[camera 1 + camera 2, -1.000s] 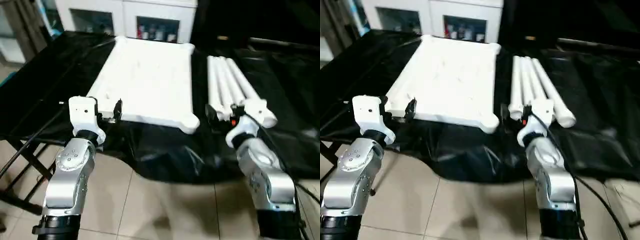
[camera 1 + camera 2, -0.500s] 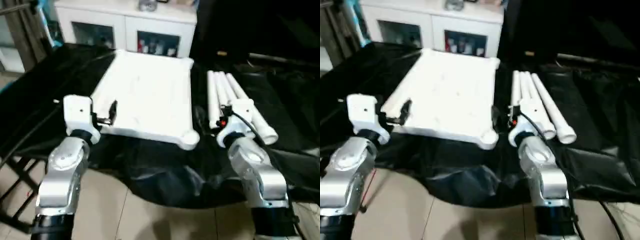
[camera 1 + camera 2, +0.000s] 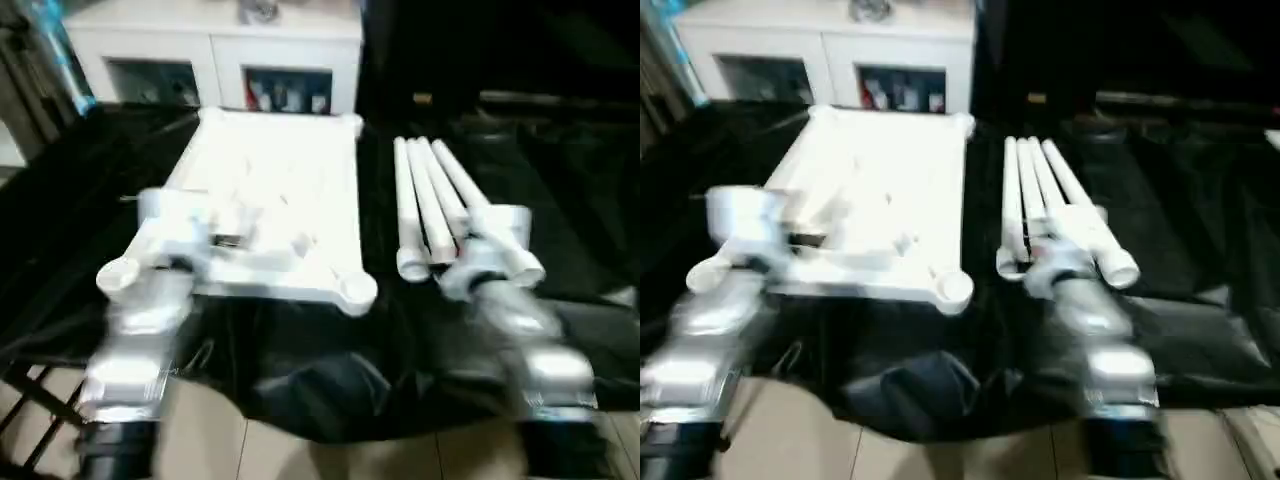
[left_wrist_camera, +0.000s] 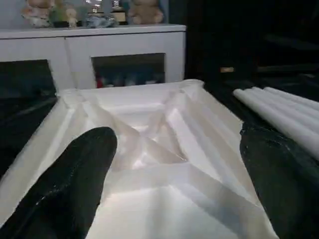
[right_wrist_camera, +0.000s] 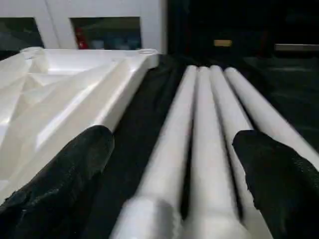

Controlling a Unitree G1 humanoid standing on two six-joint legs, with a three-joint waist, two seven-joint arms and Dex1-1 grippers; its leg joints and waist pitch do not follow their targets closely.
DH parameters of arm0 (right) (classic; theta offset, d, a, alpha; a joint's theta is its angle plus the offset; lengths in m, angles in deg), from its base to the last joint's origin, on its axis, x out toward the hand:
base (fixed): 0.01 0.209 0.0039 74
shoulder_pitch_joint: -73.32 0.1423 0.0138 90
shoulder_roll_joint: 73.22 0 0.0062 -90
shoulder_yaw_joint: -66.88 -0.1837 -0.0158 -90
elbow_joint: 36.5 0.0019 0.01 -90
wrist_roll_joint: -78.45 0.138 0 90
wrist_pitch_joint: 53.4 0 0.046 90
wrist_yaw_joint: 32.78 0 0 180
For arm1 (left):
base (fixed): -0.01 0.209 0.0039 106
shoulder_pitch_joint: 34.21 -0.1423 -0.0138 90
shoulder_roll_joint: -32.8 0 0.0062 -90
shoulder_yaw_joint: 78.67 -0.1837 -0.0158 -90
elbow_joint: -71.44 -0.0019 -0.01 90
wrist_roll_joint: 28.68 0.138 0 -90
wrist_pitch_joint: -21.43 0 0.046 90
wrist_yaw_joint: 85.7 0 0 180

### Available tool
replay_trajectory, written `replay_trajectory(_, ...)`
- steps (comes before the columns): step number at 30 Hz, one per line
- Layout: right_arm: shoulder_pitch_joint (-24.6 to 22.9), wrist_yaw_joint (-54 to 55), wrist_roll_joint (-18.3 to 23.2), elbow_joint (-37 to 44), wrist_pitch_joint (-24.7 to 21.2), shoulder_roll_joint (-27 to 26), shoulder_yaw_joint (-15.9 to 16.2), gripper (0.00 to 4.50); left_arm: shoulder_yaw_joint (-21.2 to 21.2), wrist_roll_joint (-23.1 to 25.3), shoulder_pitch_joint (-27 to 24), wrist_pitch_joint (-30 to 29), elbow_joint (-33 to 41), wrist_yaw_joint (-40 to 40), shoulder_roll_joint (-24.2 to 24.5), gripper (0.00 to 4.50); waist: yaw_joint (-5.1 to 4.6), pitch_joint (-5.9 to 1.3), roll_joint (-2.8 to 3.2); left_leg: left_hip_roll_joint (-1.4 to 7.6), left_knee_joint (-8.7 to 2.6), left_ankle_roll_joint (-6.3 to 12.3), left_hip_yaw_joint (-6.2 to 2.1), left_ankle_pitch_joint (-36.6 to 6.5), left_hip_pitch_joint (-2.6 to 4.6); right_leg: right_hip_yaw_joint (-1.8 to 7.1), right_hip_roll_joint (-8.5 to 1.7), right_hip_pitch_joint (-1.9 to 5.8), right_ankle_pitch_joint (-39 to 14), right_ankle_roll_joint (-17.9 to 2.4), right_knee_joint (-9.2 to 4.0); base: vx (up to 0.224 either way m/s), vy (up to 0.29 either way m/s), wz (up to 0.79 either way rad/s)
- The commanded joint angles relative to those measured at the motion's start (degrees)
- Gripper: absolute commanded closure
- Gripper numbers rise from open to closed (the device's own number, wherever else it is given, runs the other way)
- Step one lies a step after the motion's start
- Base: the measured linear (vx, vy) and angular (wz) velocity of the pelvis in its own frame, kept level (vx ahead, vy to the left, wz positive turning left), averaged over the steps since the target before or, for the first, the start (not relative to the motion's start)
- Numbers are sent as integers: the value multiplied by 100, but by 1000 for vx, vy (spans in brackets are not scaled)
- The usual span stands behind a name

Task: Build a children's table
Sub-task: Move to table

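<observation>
The white tabletop (image 3: 275,190) lies ribbed side up on the black-covered table, its ribs plain in the left wrist view (image 4: 149,144). Several white tubular legs (image 3: 430,200) lie side by side to its right, flared ends towards me. My left gripper (image 4: 177,137) is open and hovers at the tabletop's near edge, one finger (image 4: 75,184) on either side of the ribbed middle. My right gripper (image 5: 174,138) is open above the near ends of the legs (image 5: 199,149), its fingers (image 5: 274,169) spanning only part of the bundle.
A white cabinet with glass doors (image 3: 210,60) stands behind the table. Crumpled black sheeting (image 3: 560,200) covers the table and hangs over its front edge. Below are tiled floor (image 3: 300,455) and dark stand legs (image 3: 30,400) at the lower left.
The head camera has shifted and the picture is smeared by motion. Both arms have reached forward: the left gripper is now over the tabletop's near edge, the right over the legs' near ends.
</observation>
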Motion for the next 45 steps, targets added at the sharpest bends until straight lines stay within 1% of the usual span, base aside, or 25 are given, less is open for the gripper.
replay_trajectory(1,77,-9,-27,23,42,-58,116,13,133,4,7,-14,-98,5,86,0,-89,-288,301,460,-712,588,-258,805,253,-142,-149,124,-348,-1035,-159,128,49,-5)
replay_trajectory(2,81,-2,-25,17,48,-54,126,13,143,5,4,-11,-99,8,84,0,-316,-259,347,777,-852,974,-625,592,515,-243,-61,-205,-616,-694,319,156,56,1)
replay_trajectory(3,86,0,-16,8,50,-40,130,13,149,15,7,-10,-102,10,71,0,-370,-392,273,992,-794,1463,-817,420,925,-189,-207,-488,-841,-440,447,156,56,1)
replay_trajectory(4,101,-3,-9,2,53,-32,135,13,159,17,2,-10,-98,16,63,0,-380,-351,203,1007,-744,2140,-799,183,882,-110,-359,-668,-493,103,681,129,8,7)
replay_trajectory(6,127,-33,-21,-11,48,-27,137,13,161,9,-13,-4,-91,13,66,0,-367,-336,62,849,-722,2470,-607,328,866,-26,-452,-797,12,327,599,94,-15,3)
replay_trajectory(7,136,-48,-33,-18,51,-30,140,13,159,0,-21,1,-89,13,73,0,-332,-291,11,745,-715,2408,-501,243,787,23,-511,-750,189,254,446,72,-76,4)
replay_trajectory(8,148,-65,-50,-27,53,-37,144,13,155,-11,-29,8,-87,13,82,0,-246,-258,-293,123,-467,1809,4,-442,297,325,-714,-259,480,-100,-227,51,-108,9)
replay_trajectory(9,156,-73,-60,-35,55,-37,145,13,151,-11,-33,8,-84,10,85,0,57,-239,-410,-218,161,1229,181,-571,-29,859,-1232,224,-1335,-466,-727,51,-108,9)
replay_trajectory(10,169,-92,-69,-47,65,-22,162,13,150,-7,-39,12,-75,16,82,0,116,-290,-368,-102,366,753,16,-6,-298,869,-1298,480,-1989,-696,-653,66,-109,2)
replay_trajectory(12,178,-98,-57,-58,68,-10,177,13,158,1,-39,15,-79,25,76,0,130,-209,-265,-16,177,440,-20,404,-320,660,-1145,434,-2029,-937,-687,85,-99,-4)
replay_trajectory(14,183,-116,-40,-63,66,3,191,13,164,9,-44,17,-80,34,72,0,78,-208,-87,149,-347,455,55,592,-114,279,-815,389,-1974,-1102,-719,96,-19,0)
replay_trajectory(15,192,-190,-5,-73,46,35,216,13,164,13,-51,23,-82,48,75,0,-52,-159,89,422,-768,421,-84,-196,164,3,-459,197,-1708,-797,-532,107,9,-3)
replay_trajectory(16,204,-386,-2,-86,22,164,305,13,119,-15,-85,70,-79,200,123,0,-216,-285,191,681,-871,701,-402,-715,703,-157,-308,-88,-1091,-735,-151,144,38,-3)
replay_trajectory(17,209,-525,41,-92,22,222,328,13,109,-138,-117,66,-48,365,133,0,-285,-273,204,805,-903,876,-544,-1052,913,-153,-325,-295,-851,-721,60,157,30,3)
replay_trajectory(18,212,-606,60,-95,25,245,331,13,100,-219,-136,63,-28,456,139,0,-380,-325,146,926,-845,1649,-728,-291,1044,-116,-403,-503,-264,-400,305,157,30,3)
replay_trajectory(19,214,-628,65,-97,25,254,331,13,93,-234,-142,63,-23,485,145,0,-387,-341,20,953,-628,2456,-731,1206,1020,62,-589,-734,231,-55,351,135,-6,4)
replay_trajectory(20,236,-789,105,-113,15,342,324,13,-8,-281,-178,78,15,712,238,0,-362,-367,-51,850,-492,2601,-659,1933,949,183,-727,-761,617,-41,243,71,-21,-2)
replay_trajectory(21,284,-1170,175,-132,-26,573,369,13,-197,-302,-219,201,13,1154,454,0,-217,-415,-297,143,-135,2107,-183,2659,232,431,-892,-210,2355,-85,-17,71,-21,-2)
replay_trajectory(22,303,-1341,192,-136,-36,689,408,13,-280,-270,-215,290,-29,1336,560,0,-43,-444,-357,-166,-86,1462,-42,2285,-240,608,-933,186,4707,-28,88,0,0,0)
replay_trajectory(23,315,-1511,222,-130,-69,789,450,13,-339,-281,-196,318,-85,1514,646,0,-29,-467,-336,-90,-165,1084,-46,2101,-265,551,-896,221,5630,13,195,0,0,0)
replay_trajectory(24,318,-1702,234,-104,-80,904,520,13,-408,-296,-177,332,-134,1713,740,0,-8,-496,-261,-76,-274,483,-13,2093,-217,390,-641,232,6672,43,315,0,0,0)
replay_trajectory(28,293,-2438,242,0,-113,1388,825,13,-758,-436,-166,288,-220,2817,1224,0,-83,-348,-90,253,-516,-279,-90,664,103,242,-542,35,3187,-319,-5,0,0,0)
replay_trajectory(31,268,-3009,278,104,-114,1723,1071,13,-1030,-549,-139,317,-254,3718,1626,0,-90,-211,-47,368,-668,-320,-13,-380,213,273,-609,-60,778,-1039,-204,-20,4,2)
replay_trajectory(33,281,-3399,354,210,-182,1933,1192,11,-1226,-696,-75,281,-275,4302,1858,37,-78,-180,-57,408,-713,-301,80,-847,231,314,-647,-91,-174,-1129,-285,-76,13,4)
replay_trajectory(45,462,-4488,465,505,-771,2667,1725,11,-1857,-373,504,173,-1153,5370,2204,128,-51,-212,-99,416,-717,-184,261,-504,184,345,-659,-175,-462,-1062,-340,-16,3,1)
